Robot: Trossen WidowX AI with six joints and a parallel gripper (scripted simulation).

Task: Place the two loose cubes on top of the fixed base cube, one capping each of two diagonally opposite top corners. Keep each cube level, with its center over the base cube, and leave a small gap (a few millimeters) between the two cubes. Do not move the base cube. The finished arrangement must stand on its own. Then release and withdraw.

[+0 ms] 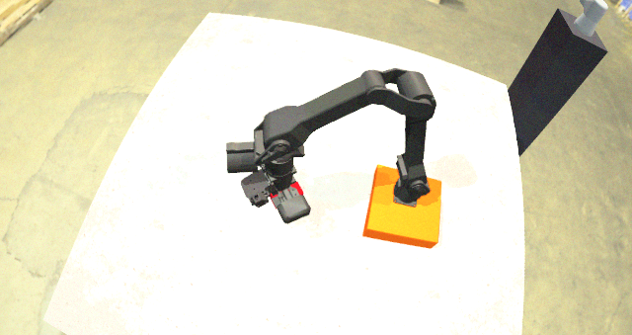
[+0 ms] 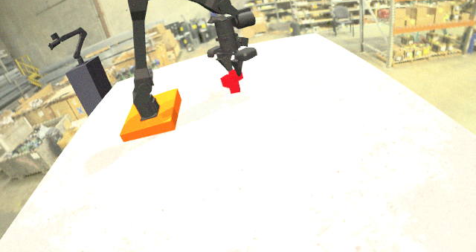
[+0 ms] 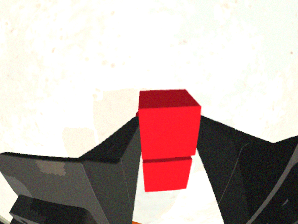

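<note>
My gripper [image 1: 275,200] [image 2: 234,72] [image 3: 166,121] points down and is shut on a red cube [image 3: 169,134], which looks level. Two more red cubes show in the exterior view just below and beside it: one cube [image 2: 227,82] at the left and a lower cube [image 2: 235,89]. In the wrist view a red cube [image 3: 167,176] shows past the near edge of the held cube. In the top view the fingers hide most of the red; part of a red cube [image 1: 298,188] shows. All are the same red, so base and loose cube, and whether they touch, cannot be told.
The arm's orange base block [image 1: 402,221] [image 2: 150,129] stands on the white table [image 1: 197,266] [image 2: 297,170], to the right of the cubes in the top view. A dark pedestal [image 1: 553,73] [image 2: 89,81] with another arm stands beyond the table edge.
</note>
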